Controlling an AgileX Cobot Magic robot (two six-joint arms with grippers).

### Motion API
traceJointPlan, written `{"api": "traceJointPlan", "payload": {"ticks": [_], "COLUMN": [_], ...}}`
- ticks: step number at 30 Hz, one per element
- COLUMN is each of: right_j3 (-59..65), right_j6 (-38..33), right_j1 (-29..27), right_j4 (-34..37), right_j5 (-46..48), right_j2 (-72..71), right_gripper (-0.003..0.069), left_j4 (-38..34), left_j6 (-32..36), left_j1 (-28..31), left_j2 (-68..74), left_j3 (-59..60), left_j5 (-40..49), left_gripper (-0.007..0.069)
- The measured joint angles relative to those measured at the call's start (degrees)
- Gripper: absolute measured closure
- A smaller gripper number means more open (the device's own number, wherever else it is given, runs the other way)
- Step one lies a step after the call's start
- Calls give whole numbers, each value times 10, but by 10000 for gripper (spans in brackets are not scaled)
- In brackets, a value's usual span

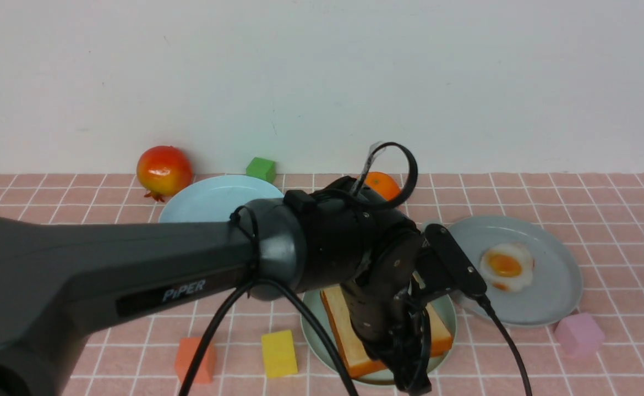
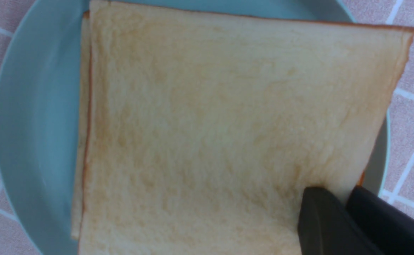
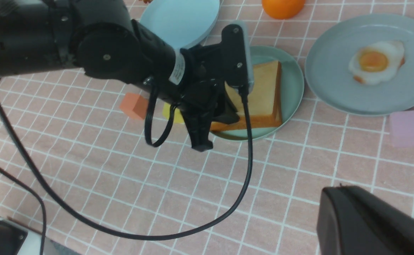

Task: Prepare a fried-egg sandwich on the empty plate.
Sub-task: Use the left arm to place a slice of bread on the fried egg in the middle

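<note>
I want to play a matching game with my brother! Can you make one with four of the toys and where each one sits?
Things:
1 toast
2 pomegranate
3 pink block
4 yellow block

Places:
A next to the grey plate
B on the green plate
C beside the orange block
D beside the light blue plate

Pairs: 1-B, 2-D, 3-A, 4-C

The only readable text is "PiPER", in pale letters on the left arm's long dark grey plastic link (image 1: 107, 258).
</note>
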Motion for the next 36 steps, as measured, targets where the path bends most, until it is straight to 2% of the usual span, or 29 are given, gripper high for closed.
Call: {"api": "traceJointPlan", "payload": {"ticks": [4,8,17,23,29,32,36], "right_j3": [0,0,0,0,0,0,0], "right_j6": [0,0,0,0,0,0,0], "right_j1": [0,0,0,0,0,0,0], "right_j4": [8,10,15,15,15,15,15], "right_j5": [0,0,0,0,0,0,0], "right_j2": [0,0,0,0,0,0,0], "right_gripper": [636,636,636,636,630,629,629], "left_j4": [-2,-2,-3,-4,-5,-16,-38], "left_j6": [0,0,0,0,0,-3,-34], "left_j1": [0,0,0,0,0,0,0], "left_j2": [0,0,0,-7,-82,-132,-193], "left_j3": [0,0,0,0,0,0,0], "left_j5": [-1,-3,-3,2,1,-1,0], "left_gripper": [536,483,309,281,321,390,538]}}
